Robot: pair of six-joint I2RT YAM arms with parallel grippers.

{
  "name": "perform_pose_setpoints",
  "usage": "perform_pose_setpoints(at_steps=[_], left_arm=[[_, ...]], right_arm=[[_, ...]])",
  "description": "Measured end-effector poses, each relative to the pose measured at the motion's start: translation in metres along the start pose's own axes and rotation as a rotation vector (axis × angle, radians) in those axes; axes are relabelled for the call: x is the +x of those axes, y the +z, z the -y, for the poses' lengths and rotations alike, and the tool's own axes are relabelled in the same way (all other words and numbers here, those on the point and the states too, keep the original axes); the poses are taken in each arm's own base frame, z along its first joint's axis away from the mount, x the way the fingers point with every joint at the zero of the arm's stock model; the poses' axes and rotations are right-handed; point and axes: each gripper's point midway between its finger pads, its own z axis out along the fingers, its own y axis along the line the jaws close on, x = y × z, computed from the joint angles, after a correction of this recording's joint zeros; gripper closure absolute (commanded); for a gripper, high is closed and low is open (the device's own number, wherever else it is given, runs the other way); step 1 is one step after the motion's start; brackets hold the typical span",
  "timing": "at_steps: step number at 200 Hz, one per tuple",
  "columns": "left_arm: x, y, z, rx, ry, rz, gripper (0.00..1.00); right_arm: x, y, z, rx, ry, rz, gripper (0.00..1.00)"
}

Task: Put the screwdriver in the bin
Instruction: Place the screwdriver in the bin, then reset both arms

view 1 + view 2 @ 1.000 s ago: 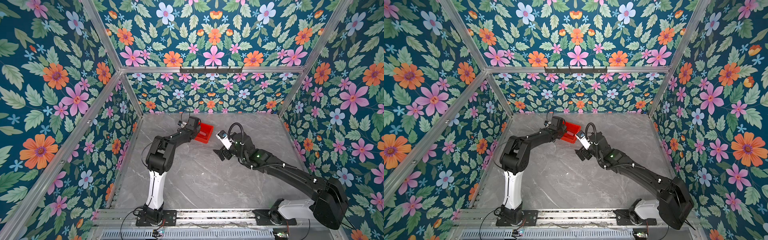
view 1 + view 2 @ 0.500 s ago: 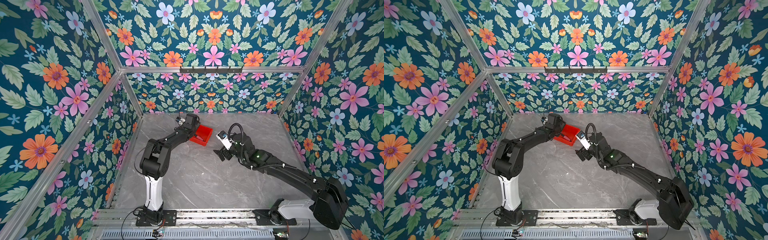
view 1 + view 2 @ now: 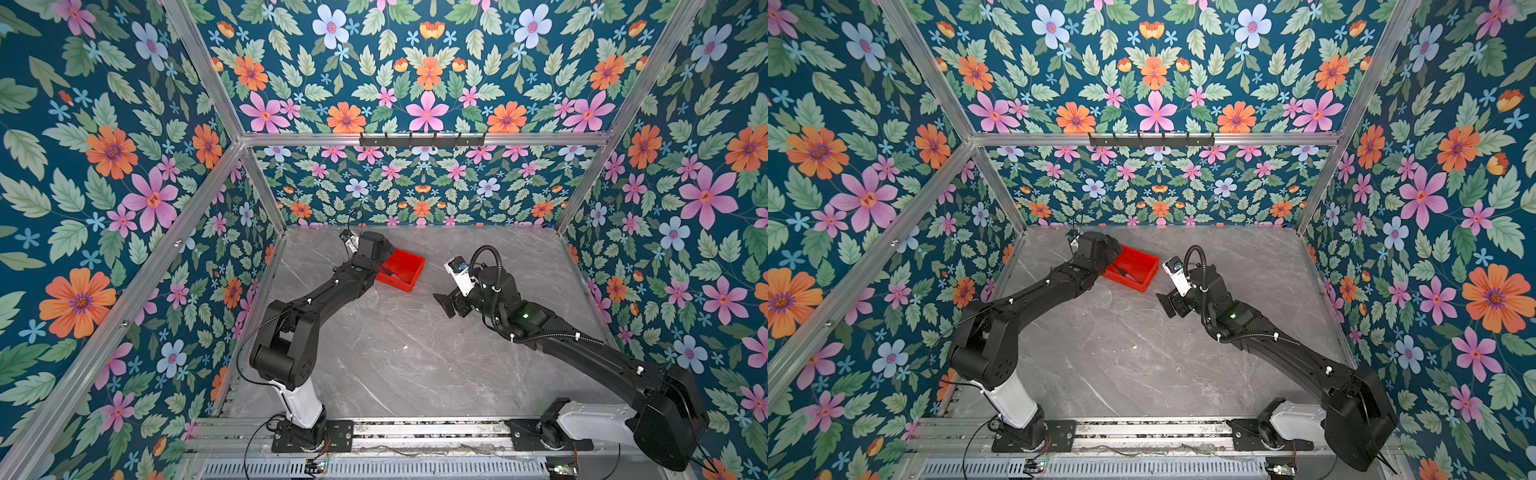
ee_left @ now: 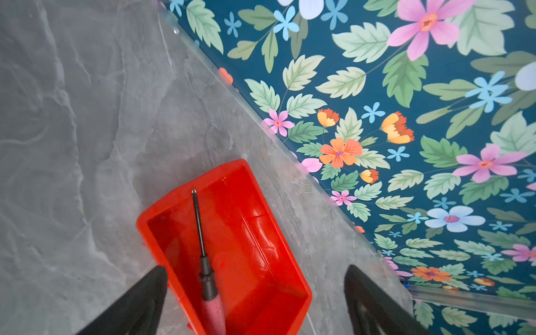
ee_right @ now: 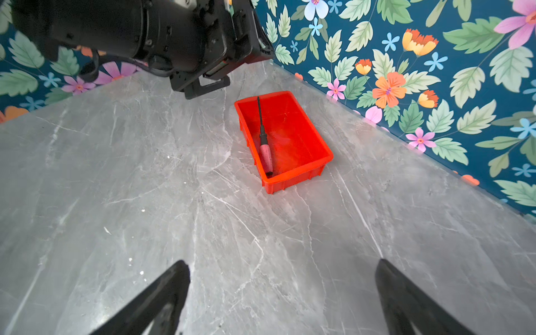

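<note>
The screwdriver (image 5: 264, 139) is seen lying inside the red bin (image 5: 293, 177), stretched along one of its long walls, with the thin black shaft pointing at one short wall and the pinkish-red handle close against the opposite one. In both top views the bin (image 3: 409, 266) (image 3: 1142, 266) is set on the grey marbled counter (image 3: 395, 353) at about 12 o'clock from the counter's middle, not far from the flowered back wall (image 3: 415, 195). The left gripper (image 4: 253, 269) is held just above the bin's 9 o'clock side, partly covering it in the top views; its fingers (image 4: 145, 295) are spread wide, one on either side of the bin's near end in the left wrist view, and nothing is gripped between them. The screwdriver (image 4: 206, 261) is shown there apart from both fingers, resting on the bin floor. The right gripper (image 5: 282, 263) is kept over bare counter at about 4 o'clock from the bin, near it but clear of it, and is turned toward it. Its fingers (image 5: 162, 293) are likewise spread wide and nothing is held.
</note>
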Motion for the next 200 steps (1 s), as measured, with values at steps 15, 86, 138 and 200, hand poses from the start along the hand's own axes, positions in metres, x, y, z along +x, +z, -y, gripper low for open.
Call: perform_pose_setpoints(at_steps=[15,86,138,200], left_arm=[[-0.003,-0.008,-0.005,0.013,0.088,0.026,0.0],[-0.017,-0.053,-0.054,0.0,0.57,0.177,0.0],[-0.036,-0.072,-0.13,-0.128,0.722,0.283,0.0],[-0.044,-0.077,-0.191,-0.198,0.735,0.335,0.0]], right_arm=[[0.001,-0.004,0.007,0.014,0.035,0.017,0.01],[0.036,-0.047,0.084,0.221,0.213,0.08,0.01],[0.113,-0.081,0.155,0.487,0.375,0.046,0.01],[0.19,-0.103,0.197,0.694,0.466,0.008,0.01]])
